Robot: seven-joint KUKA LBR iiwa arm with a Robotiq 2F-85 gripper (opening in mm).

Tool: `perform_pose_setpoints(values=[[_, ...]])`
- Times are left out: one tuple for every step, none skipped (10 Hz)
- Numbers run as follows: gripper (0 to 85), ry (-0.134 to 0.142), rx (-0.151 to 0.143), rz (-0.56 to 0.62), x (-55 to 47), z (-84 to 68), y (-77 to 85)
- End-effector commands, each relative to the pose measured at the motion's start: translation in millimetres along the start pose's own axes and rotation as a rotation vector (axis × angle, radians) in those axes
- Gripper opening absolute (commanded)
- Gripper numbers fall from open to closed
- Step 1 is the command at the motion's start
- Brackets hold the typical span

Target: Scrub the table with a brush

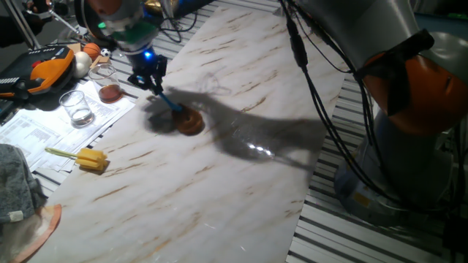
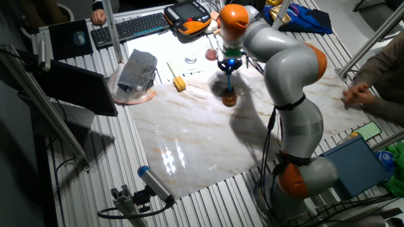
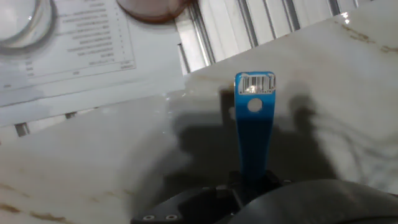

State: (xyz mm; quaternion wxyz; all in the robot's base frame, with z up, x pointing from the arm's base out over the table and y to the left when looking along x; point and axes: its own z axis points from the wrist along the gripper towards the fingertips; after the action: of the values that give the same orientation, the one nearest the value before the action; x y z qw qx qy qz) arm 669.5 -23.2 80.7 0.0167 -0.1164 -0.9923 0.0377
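Note:
The table point(image 1: 219, 183) is a long white marble-patterned slab with tan streaks; it also shows in the other fixed view point(image 2: 202, 145) and the hand view point(image 3: 93, 162). The brush has a thin blue handle point(image 1: 172, 102) and a round reddish-brown head point(image 1: 190, 123) resting on the slab near its left edge. My gripper point(image 1: 155, 80) is shut on the upper part of the handle, which slants down to the head. In the other fixed view the gripper point(image 2: 228, 68) is above the head point(image 2: 229, 98). The hand view shows the handle point(image 3: 254, 124) with a barcode label between my gripper point(image 3: 252, 182); the head is hidden there.
A yellow sponge on a stick point(image 1: 91, 159) lies on the slab's left edge. A glass point(image 1: 77, 108), papers, a second glass with brown liquid point(image 1: 110, 93) and an orange pendant point(image 1: 47, 67) sit to the left. A grey cloth point(image 1: 14, 183) is at front left. In the other fixed view a person's hand point(image 2: 356, 94) rests at the far side.

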Motion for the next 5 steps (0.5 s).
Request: perform_pose_setpoints(values=[[0.0,-0.005,-0.005,-0.035,-5.3,2.6,-12.9],[0.0,-0.009,-0.008,-0.05,-9.6,3.8,-20.0],[0.0,-0.006,-0.006,-0.072,-14.6,3.1,-25.4],[0.0,0.007,-0.008,-0.096,-20.0,1.1,-32.1],[0.0,0.024,-0.027,-0.11,-26.0,-0.7,-39.0]])
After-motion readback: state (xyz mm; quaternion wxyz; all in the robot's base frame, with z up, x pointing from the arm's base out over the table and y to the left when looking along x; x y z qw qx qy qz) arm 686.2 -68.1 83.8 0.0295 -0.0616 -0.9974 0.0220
